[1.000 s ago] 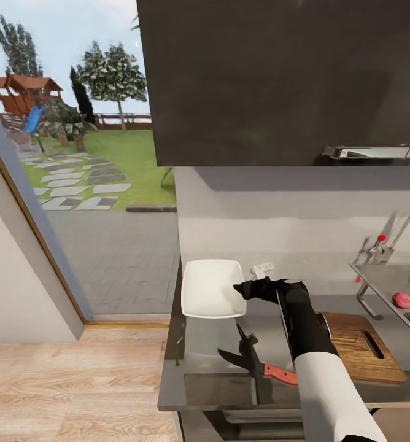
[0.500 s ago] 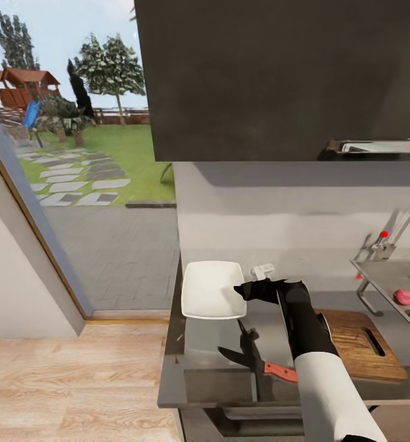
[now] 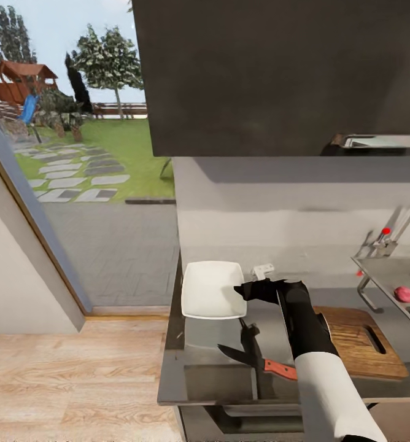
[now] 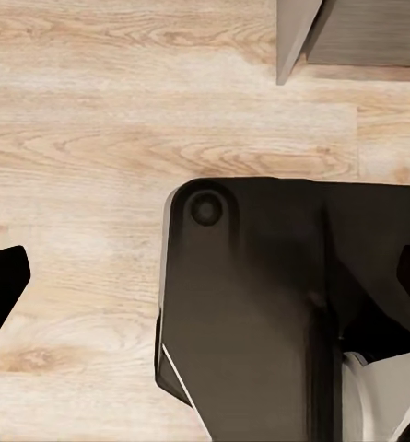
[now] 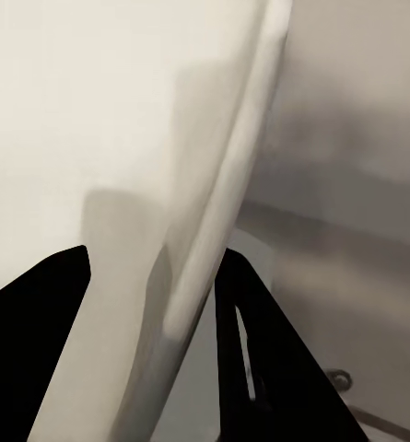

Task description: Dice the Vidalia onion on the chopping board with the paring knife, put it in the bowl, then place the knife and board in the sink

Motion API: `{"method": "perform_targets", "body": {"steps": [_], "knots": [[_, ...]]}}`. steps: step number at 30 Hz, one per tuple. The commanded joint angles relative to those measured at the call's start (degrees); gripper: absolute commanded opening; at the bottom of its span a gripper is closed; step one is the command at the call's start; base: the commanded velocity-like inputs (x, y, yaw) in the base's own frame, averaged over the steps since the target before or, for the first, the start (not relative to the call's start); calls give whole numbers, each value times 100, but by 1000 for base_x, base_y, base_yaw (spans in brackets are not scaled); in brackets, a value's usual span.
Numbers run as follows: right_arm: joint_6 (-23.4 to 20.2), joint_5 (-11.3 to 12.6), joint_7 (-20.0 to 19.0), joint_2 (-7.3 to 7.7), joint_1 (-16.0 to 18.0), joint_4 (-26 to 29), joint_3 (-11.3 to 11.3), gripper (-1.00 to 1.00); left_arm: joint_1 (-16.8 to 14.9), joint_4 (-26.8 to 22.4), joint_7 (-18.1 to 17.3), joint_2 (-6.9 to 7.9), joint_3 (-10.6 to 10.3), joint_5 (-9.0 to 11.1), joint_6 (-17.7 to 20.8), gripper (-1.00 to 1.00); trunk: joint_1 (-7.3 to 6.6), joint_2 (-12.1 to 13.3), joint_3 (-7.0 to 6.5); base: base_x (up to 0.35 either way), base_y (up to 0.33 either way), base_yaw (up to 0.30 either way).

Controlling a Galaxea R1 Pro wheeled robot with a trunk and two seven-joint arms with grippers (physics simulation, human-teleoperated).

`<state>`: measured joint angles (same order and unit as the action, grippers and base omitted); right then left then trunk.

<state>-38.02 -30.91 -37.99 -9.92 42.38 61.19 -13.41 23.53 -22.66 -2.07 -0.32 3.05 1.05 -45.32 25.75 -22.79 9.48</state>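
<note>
Our right claw reaches to the white bowl above the dark surface, its fingers apart, straddling the bowl's rim. From the bowl, the paring knife lies nearer us, the chopping board beside it, and the onion sits in the sink beyond. Our left claw is open and empty.

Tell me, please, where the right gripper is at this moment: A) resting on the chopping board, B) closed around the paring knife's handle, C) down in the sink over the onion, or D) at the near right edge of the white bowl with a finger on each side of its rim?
D: the right gripper meets the bowl at its edge, and the right wrist view shows the rim between the two fingers.
</note>
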Motion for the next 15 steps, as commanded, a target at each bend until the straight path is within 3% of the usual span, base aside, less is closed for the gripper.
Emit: {"method": "perform_targets", "body": {"steps": [1,15], "knots": [[-13,-46,-59,-8,7,7,-22,-100,2,-10,-22,-3,20,9,-3,100,4,-13,18,0,0,0],[-13,-46,-59,-8,7,7,-21,-100,2,-10,-22,-3,20,9,-3,100,4,-13,116,0,0,0]]}}
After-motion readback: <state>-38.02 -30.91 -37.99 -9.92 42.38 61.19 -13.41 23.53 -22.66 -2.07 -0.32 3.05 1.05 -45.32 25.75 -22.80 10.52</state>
